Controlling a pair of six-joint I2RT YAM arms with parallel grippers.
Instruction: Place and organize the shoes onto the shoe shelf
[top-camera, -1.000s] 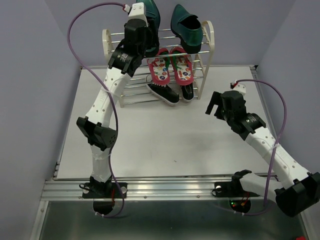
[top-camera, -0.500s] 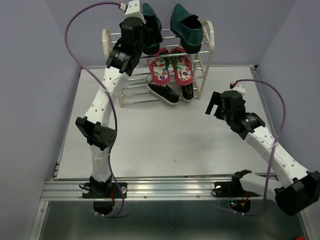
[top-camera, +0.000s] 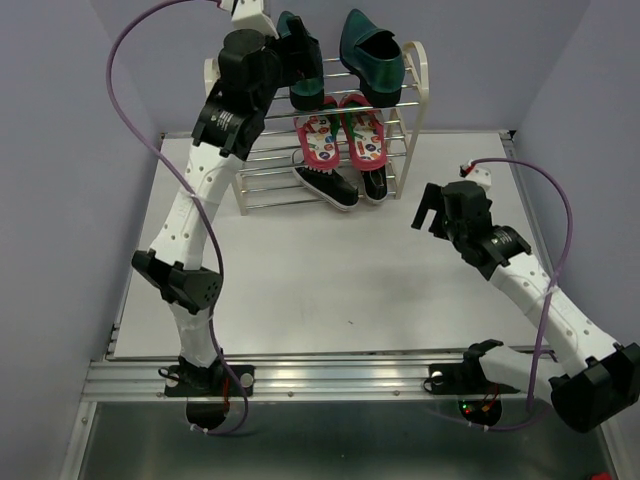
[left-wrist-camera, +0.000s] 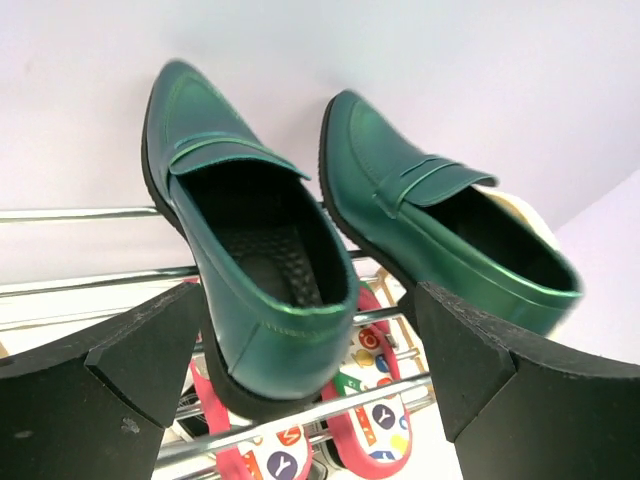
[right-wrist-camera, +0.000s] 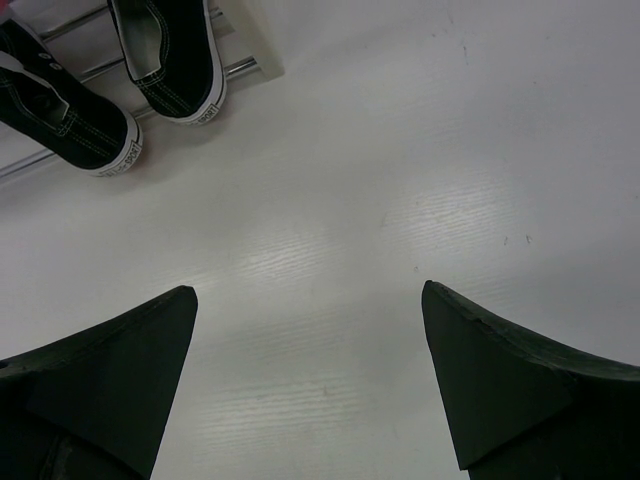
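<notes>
Two glossy teal-green dress shoes stand side by side on the top rods of the cream shoe shelf (top-camera: 420, 78), the left shoe (top-camera: 303, 68) and the right shoe (top-camera: 372, 52). My left gripper (top-camera: 283, 72) is open behind the left shoe (left-wrist-camera: 250, 250); its heel sits between my spread fingers (left-wrist-camera: 130, 350) while resting on a rod. One tier down lie the red flip-flops (top-camera: 340, 135). The black sneakers (top-camera: 345, 186) sit lowest. My right gripper (top-camera: 432, 212) hangs open over bare table, holding nothing.
The shelf stands against the back wall, and purple walls close in the table (top-camera: 320, 270) on both sides. In the right wrist view the sneakers (right-wrist-camera: 165, 50) and a shelf leg (right-wrist-camera: 250, 30) lie ahead to the left of the gripper.
My left gripper has opened and let go of the left teal shoe on the top tier, and the arm has risen a little. The right arm has not moved.
</notes>
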